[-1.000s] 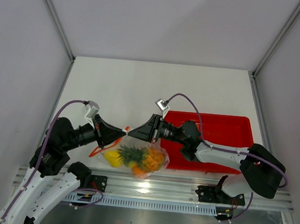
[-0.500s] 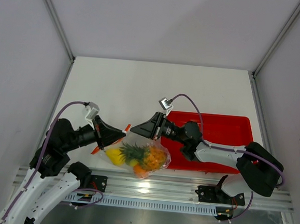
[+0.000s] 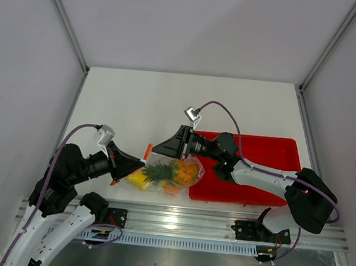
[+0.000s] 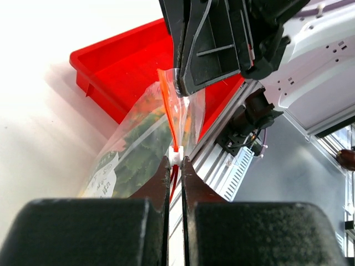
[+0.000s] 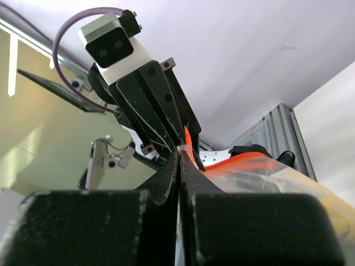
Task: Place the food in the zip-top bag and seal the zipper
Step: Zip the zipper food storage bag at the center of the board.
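Observation:
The clear zip-top bag hangs between my two grippers at the near edge, beside the red tray. It holds the pineapple, the lemon and the orange ball; the green fruit is hidden. My left gripper is shut on the zipper at its white slider. My right gripper is shut on the bag's top edge at the strip's end, a short way from the left gripper. In the right wrist view the right gripper pinches that edge, and the orange strip runs off to the right.
A red rectangular tray lies on the white table right of the bag, under the right arm; it also shows in the left wrist view. The aluminium rail runs along the near edge. Walls close in both sides.
The right gripper has moved slightly away from the rail, lifting the bag's top edge. The bag and fruit shifted up with it. The left gripper has drawn back slightly down-left, still on the zipper.

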Robot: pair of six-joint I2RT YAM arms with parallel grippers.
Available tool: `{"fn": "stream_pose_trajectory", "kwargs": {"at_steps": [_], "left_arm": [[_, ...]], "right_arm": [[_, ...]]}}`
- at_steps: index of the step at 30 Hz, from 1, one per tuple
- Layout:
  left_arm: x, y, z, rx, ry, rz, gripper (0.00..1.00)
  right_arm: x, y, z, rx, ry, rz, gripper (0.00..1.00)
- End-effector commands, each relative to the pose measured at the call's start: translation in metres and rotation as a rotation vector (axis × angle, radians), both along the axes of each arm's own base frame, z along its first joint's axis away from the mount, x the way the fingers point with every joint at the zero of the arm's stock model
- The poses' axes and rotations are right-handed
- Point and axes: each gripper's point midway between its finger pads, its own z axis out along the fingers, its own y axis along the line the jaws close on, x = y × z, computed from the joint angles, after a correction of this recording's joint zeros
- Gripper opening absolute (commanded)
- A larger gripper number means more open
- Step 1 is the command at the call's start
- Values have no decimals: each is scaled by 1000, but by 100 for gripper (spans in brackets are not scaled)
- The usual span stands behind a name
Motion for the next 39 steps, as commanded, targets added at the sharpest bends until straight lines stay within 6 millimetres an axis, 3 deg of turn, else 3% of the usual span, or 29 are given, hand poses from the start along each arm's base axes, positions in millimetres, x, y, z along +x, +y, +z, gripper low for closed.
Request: {"fn": "stream_pose_trajectory", "kwargs": {"at_steps": [1,9,16,18,24,31,39], "left_arm": [[-7,8,18,11,-44,10,0],[-6,18,34,31,-84,62,1],[-8,18,32,41,-89,53,1],[-8,16,30,44,-77,40,0],[-11,10,22,49,-45,-4,1],[-13,5,16,49,-25,-36,1],[-14,2,14,39,-16,-60,0]], "right_arm": [[-19,8,28,-25,-163,77,0],[-24,18,-5,-204,-234,68,3],[-28,16,-36,-309,-311,109,46],[-25,16,-38,-329,-339,103,54],[-11,10,-36,-354,-467,95,60],[2,4,-21,-310,-591,103,58],[-14,4,-3,-205,-657,217,52]]}}
